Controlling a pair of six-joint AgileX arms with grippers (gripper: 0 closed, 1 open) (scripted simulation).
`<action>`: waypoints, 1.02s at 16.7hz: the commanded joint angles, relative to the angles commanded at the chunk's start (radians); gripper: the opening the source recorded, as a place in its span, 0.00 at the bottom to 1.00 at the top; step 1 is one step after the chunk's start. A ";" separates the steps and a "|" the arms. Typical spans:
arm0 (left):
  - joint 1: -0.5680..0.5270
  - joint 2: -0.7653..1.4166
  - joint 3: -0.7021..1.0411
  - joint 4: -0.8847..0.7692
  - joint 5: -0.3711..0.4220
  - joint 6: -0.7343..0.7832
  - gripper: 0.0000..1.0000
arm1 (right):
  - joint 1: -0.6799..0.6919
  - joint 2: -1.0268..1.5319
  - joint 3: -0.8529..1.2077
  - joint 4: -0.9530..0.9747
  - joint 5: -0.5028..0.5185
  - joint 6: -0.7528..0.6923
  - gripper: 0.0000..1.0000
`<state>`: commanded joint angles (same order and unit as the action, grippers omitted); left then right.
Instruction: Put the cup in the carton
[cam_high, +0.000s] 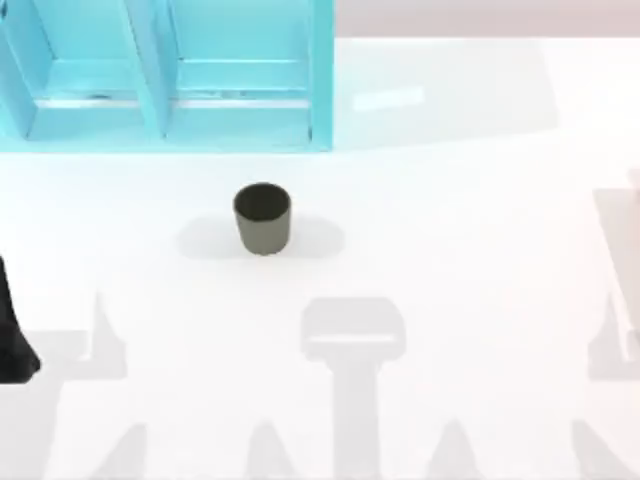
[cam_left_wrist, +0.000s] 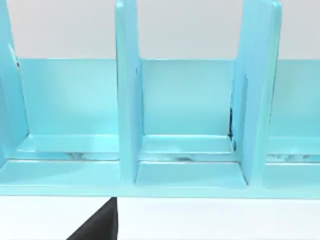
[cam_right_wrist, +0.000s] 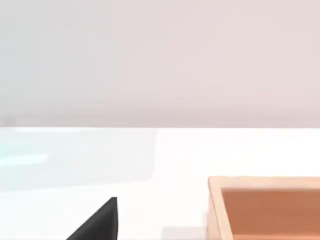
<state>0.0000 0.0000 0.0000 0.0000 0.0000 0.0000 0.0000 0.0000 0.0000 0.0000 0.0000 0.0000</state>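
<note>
Cup (cam_high: 263, 217) is sitting upright mid-table on the white table (cam_high: 450, 220), just near of the turquoise divided rack (cam_high: 170, 80). I'm seeing a tan open box (cam_right_wrist: 265, 207) in the right wrist view. Left arm (cam_high: 12, 340) is waiting at the left edge; whether either claw is open I cannot tell. I'm judging the tapered, matte cup may tip if pinched off-centre, or get carried to the wrong container.

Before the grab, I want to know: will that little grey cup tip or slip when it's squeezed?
The cup looks rigid, so it probably won't crush. Its matte wall should grip fairly well. It stands upright and narrows toward the base, so a sideways push might tip it and let it roll.
</note>
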 joint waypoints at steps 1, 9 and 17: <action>0.000 0.000 0.000 0.000 0.000 0.000 1.00 | 0.000 0.000 0.000 0.000 0.000 0.000 1.00; 0.000 0.000 0.000 0.000 0.000 0.000 1.00 | 0.089 0.240 0.226 -0.126 0.019 0.077 1.00; 0.000 0.000 0.000 0.000 0.000 0.000 1.00 | 0.327 0.909 0.869 -0.479 0.094 0.300 1.00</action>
<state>0.0000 0.0000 0.0000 0.0000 0.0000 0.0000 0.3269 0.9090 0.8694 -0.4791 0.0937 0.3000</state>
